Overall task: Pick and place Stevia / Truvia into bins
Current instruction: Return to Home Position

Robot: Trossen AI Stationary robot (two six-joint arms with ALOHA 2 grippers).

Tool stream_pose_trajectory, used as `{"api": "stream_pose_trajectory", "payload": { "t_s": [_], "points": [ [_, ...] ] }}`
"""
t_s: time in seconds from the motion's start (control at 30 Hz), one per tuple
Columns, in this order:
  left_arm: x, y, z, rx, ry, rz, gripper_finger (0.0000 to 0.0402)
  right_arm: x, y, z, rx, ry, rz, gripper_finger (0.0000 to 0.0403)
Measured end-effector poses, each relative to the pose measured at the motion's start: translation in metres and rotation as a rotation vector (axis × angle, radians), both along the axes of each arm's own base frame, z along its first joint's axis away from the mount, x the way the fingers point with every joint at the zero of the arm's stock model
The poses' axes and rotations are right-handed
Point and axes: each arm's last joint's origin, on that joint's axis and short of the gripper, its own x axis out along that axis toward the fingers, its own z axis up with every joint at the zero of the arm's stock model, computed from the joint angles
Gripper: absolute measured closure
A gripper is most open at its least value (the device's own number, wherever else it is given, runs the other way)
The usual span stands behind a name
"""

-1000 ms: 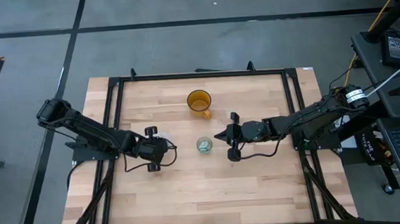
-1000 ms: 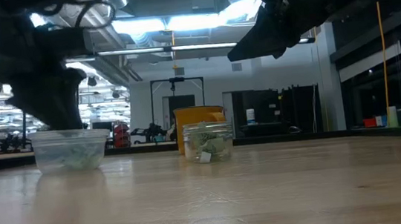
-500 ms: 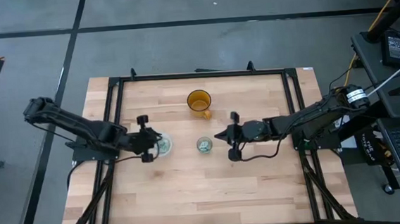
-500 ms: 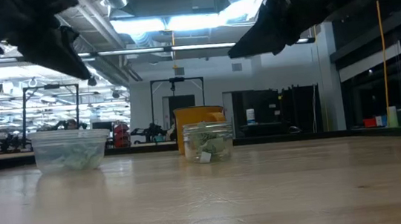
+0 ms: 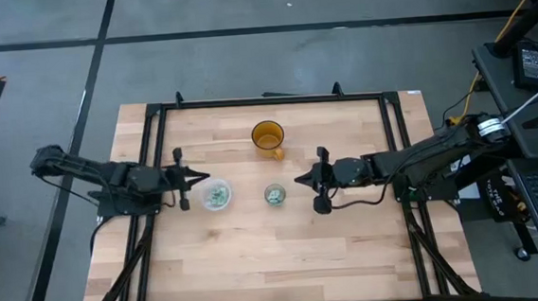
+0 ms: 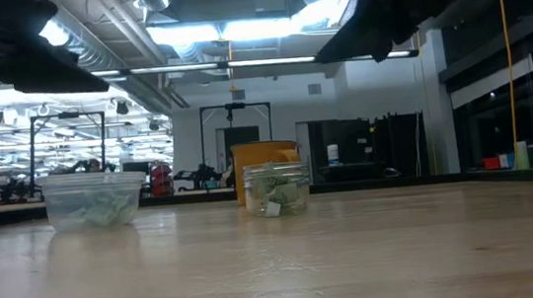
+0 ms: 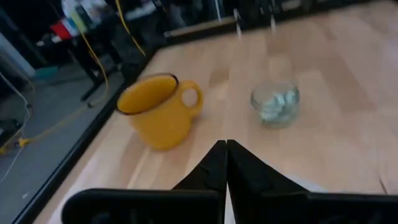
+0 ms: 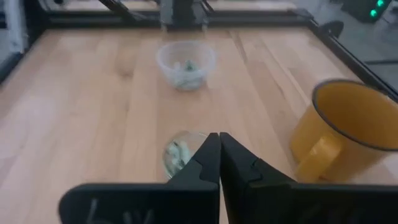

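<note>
Left claw has pulled back off the clear cup toward its own edge of the worktop; a second ago it sat right over that cup, which now lies uncovered from above. The claw's fingers are pressed together, nothing between them. Right claw has eased slightly away from the small cup; it hangs above the worktop, fingers likewise closed and empty. Sachets, pale green and white, lie in the clear cup, more in the small cup. No loose sachet shows on the bare wood from above, so sorting looks finished and both arms seem to be retreating to rest. Orange mug stands beyond the cups, untouched. Hard to make out: the count of sachets in either cup. From table height both claws are only dark shapes cut off at the top. Right wrist view has the small cup half hidden behind its own fingers and the mug cut by the edge. Left wrist view misses the clear cup altogether.
</note>
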Motion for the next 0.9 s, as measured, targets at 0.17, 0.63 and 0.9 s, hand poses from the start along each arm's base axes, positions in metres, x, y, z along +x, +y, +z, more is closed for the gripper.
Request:
{"api": "stream_pose_trajectory", "payload": {
  "t_s": [0.17,0.63,0.9],
  "points": [
    [-0.015,0.009,-0.007,-0.02,-0.125,-0.037,0.0401,0.005,-0.007,0.0,-0.002,-0.031,-0.024,0.0401],
    [-0.022,0.023,-0.026,0.003,-0.211,-0.059,0.0401,0.01,-0.027,0.007,-0.075,-0.089,0.032,0.0403],
    [-0.022,0.033,-0.026,0.005,-0.229,-0.033,0.0401,-0.006,-0.043,-0.018,-0.047,-0.212,0.038,0.0403]
  ]
}}
